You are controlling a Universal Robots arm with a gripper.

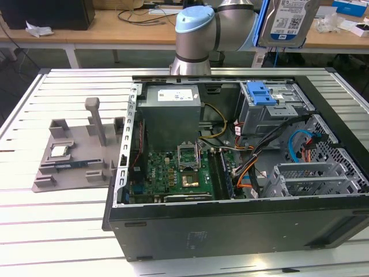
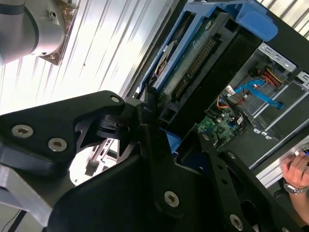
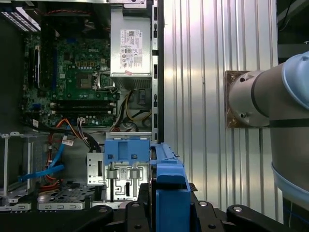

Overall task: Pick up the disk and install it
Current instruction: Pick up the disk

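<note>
The disk (image 1: 286, 23), a silver hard drive with a blue-and-white label, hangs high at the back of the exterior view's right, above the open computer case (image 1: 230, 225). In both wrist views my gripper (image 3: 169, 208) is shut on it. Black fingers (image 2: 145, 121) clamp the blue carrier frame (image 3: 169, 179), and the disk (image 2: 193, 50) shows edge-on with its green circuit side visible. Below it in the case stands the metal drive cage (image 1: 271, 115), with a bare blue bracket (image 1: 260, 92) on top. That bracket (image 3: 126, 150) also shows in the first wrist view.
Inside the case lie the power supply (image 1: 171, 112), the motherboard (image 1: 179, 170) and loose blue and orange cables (image 1: 300, 144). A grey fixture (image 1: 75, 153) with a small square chip (image 1: 59, 151) sits on the slatted table at the exterior view's left. A person's hand (image 2: 297, 169) is near the case edge.
</note>
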